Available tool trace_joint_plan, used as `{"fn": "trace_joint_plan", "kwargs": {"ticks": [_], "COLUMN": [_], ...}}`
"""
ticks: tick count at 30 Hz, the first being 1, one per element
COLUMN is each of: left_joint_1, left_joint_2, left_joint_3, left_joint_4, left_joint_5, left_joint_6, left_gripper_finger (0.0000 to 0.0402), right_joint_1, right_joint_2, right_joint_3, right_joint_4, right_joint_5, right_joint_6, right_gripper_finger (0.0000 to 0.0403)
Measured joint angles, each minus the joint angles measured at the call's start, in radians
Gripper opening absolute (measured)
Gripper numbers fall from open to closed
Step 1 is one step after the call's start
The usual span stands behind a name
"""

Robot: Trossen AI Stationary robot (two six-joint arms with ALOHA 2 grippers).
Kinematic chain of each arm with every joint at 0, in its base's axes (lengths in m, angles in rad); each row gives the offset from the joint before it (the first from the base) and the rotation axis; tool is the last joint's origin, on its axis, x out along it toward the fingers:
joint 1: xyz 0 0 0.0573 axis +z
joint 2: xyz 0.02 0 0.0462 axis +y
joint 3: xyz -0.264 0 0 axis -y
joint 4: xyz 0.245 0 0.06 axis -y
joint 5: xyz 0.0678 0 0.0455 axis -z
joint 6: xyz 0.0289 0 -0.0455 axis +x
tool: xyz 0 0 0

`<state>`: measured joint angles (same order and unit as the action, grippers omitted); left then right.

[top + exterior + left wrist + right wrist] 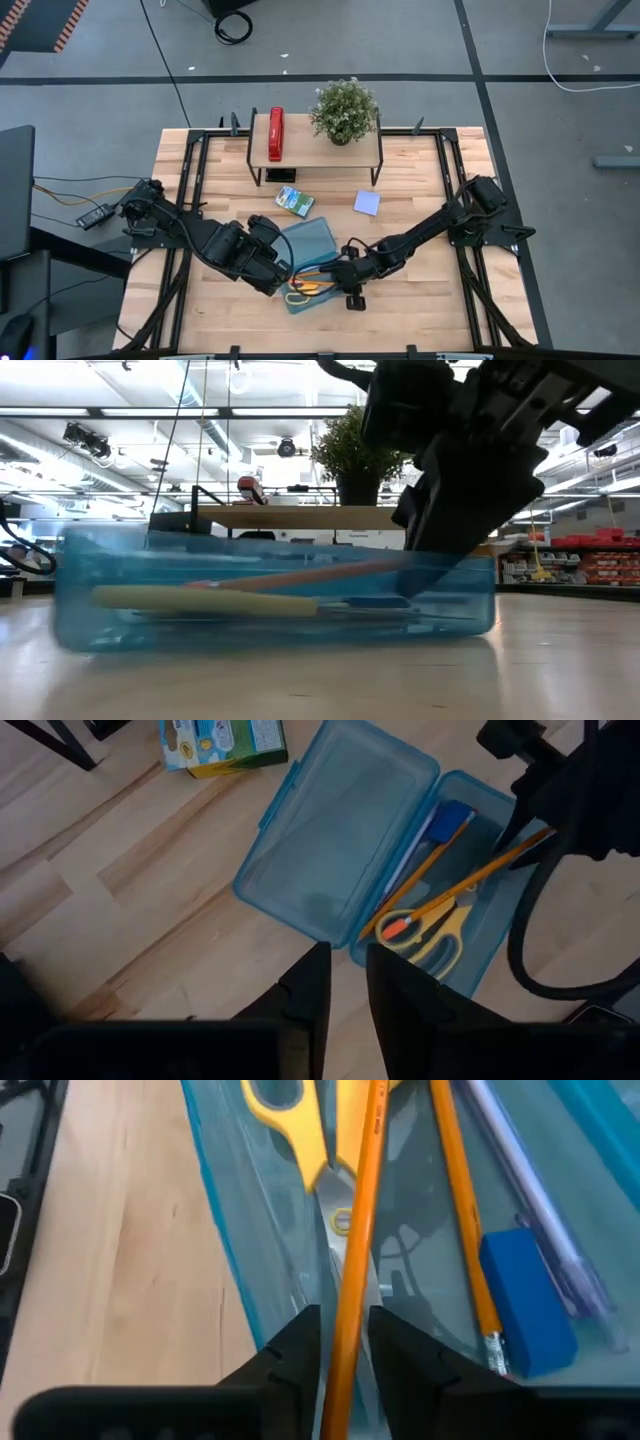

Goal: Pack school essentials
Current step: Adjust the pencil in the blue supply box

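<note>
The open translucent blue case (308, 258) lies at the table's middle. Its tray holds yellow-handled scissors (300, 1120), a purple pen (540, 1230), a blue eraser (525, 1295) and an orange pencil (460, 1230). My right gripper (345, 272) is at the tray's right end, shut on a second orange pencil (355, 1230). My left gripper (347, 980) hovers open over bare wood beside the lid (340, 830), touching nothing. The green-blue packet (294, 201) and lavender pad (367, 203) lie flat on the table beyond the case. My right gripper pinches the second orange pencil near one end (345, 1335) between its two fingers (295, 1355), which lie roughly along the pencil. It comes slanting down from the table's right. The pencil tilts, its other end (400, 925) down in the tray over the scissors.
A wooden shelf (315, 152) at the far side carries a red stapler (276, 133) and a potted plant (345, 108). Black frame rails run along the table's left and right sides. Bare wood shows near the case and right of the pad.
</note>
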<state>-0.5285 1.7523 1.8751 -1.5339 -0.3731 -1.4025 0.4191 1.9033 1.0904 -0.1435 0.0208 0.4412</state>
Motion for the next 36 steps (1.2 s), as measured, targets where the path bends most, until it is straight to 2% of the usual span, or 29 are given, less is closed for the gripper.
{"fn": "trace_joint_plan", "kwargs": {"ticks": [9, 17, 22, 29, 36], "left_joint_1": [0.0, 0.0, 0.0, 0.003, 0.006], "left_joint_2": [0.0, 0.0, 0.0, 0.0, 0.0], "left_joint_3": [0.0, -0.001, -0.001, -0.001, -0.001], "left_joint_4": [0.0, 0.0, 0.0, 0.0, 0.0], "left_joint_5": [0.003, 0.003, 0.003, 0.0, 0.0], "left_joint_6": [0.001, 0.002, 0.002, 0.007, 0.01], "left_gripper_finger": [0.0069, 0.0075, 0.007, 0.0074, 0.0071], "right_joint_1": [-0.005, -0.005, -0.009, -0.02, -0.026], "right_joint_2": [-0.018, -0.027, -0.027, -0.028, -0.028], "right_joint_3": [-0.002, -0.002, -0.002, -0.002, -0.001], "right_joint_4": [-0.01, 0.014, 0.036, 0.142, 0.091], "right_joint_5": [0.013, 0.031, 0.046, 0.039, 0.027], "right_joint_6": [0.004, 0.043, 0.056, 0.105, 0.093], "right_gripper_finger": [0.0027, 0.0041, 0.0036, 0.0041, 0.0043]}}
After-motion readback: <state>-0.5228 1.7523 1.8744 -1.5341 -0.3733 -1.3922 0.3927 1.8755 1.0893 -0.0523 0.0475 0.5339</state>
